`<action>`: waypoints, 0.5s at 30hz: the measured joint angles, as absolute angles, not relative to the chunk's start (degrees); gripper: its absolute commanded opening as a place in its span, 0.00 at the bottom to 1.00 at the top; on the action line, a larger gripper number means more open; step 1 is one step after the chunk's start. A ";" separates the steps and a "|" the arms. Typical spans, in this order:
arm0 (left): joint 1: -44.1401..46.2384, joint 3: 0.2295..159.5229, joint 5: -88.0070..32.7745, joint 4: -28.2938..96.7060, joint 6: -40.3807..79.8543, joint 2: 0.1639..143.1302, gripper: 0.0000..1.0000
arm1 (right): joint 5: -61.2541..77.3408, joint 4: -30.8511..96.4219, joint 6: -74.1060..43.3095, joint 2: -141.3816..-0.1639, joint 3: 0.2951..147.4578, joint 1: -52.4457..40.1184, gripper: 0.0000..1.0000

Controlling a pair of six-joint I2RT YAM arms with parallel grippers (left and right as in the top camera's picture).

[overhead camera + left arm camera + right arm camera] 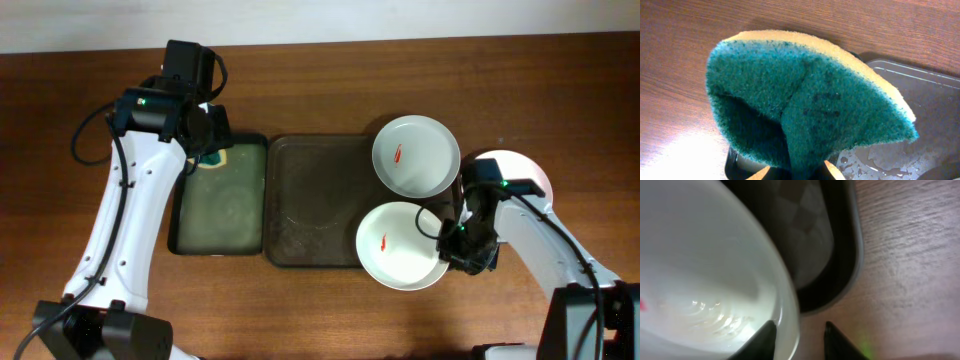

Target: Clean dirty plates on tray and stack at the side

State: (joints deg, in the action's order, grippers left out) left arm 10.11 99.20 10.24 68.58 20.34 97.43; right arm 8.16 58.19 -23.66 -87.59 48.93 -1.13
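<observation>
Two white plates with red smears overlap the right end of the dark brown tray (310,200): one at the back (416,155), one at the front (403,245). A third white plate (522,168) lies on the table to the right, partly hidden by my right arm, with no smear showing. My right gripper (455,240) is open, and its fingers (799,330) straddle the front plate's rim (705,270) with a gap on the outer side. My left gripper (212,140) is shut on a green and yellow sponge (805,100), held above the small tray's back edge.
The smaller dark tray with a wet greenish floor (218,200) lies left of the brown tray; it also shows in the left wrist view (920,110). Bare wooden table surrounds the trays. The brown tray's rounded corner (840,280) is near my right fingers.
</observation>
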 measured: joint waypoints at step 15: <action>10.11 99.20 10.22 68.73 20.34 97.43 0.00 | 22.04 44.07 -26.30 -87.59 47.77 -4.16 0.04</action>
State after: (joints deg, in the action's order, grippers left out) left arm 10.11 99.20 10.22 68.73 20.34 97.43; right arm 22.04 44.07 -26.30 -87.59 47.77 -4.16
